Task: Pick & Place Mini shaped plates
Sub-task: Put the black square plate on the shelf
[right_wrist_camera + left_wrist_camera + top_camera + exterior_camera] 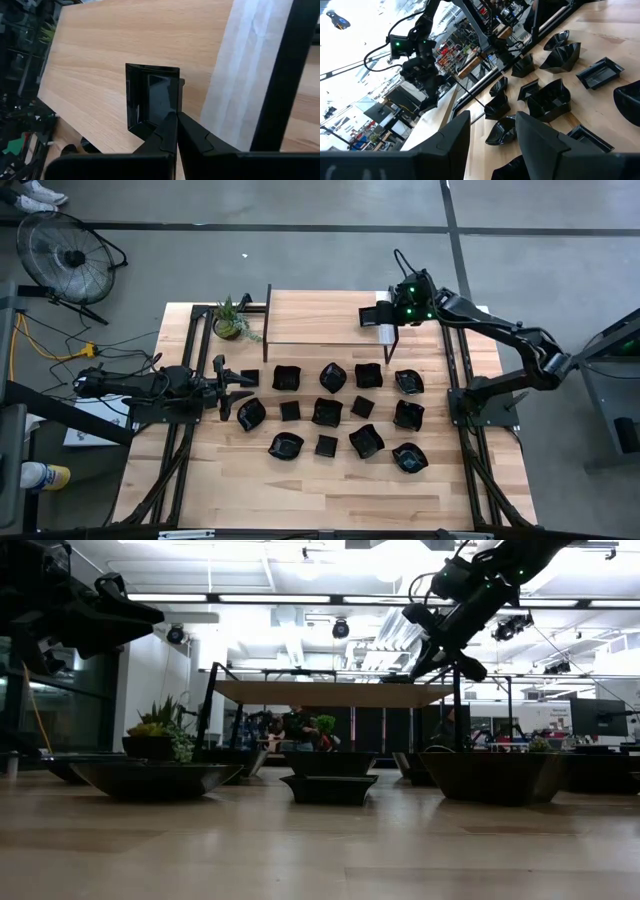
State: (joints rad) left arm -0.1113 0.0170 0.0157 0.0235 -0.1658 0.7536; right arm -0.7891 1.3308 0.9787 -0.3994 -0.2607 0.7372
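Several mini shaped plates (340, 412), glossy and black, rest on their bases in rows on the wooden table (300, 490). One square plate (151, 95) is held over the right end of the raised wooden shelf (320, 315) by my shut right gripper (176, 127). In the high view that gripper (378, 317) reaches in from the right. My left gripper (492, 145) waits open and level at the table's left edge, just short of the nearest plates (550, 97). My right gripper pinches the square plate by one side of its rim (170, 116) between its two fingers. The fingers slant down from the table's right side. The plate is held about level at the fingertips, its hollow showing in the wrist view, just above the shelf board.
A small potted plant (232, 320) stands at the far left beside the shelf's black frame (268, 310). A shelf post (280, 75) stands close beside the right gripper. The shelf board (125, 40) lies bare toward its left end. A fan (65, 255) stands on the floor.
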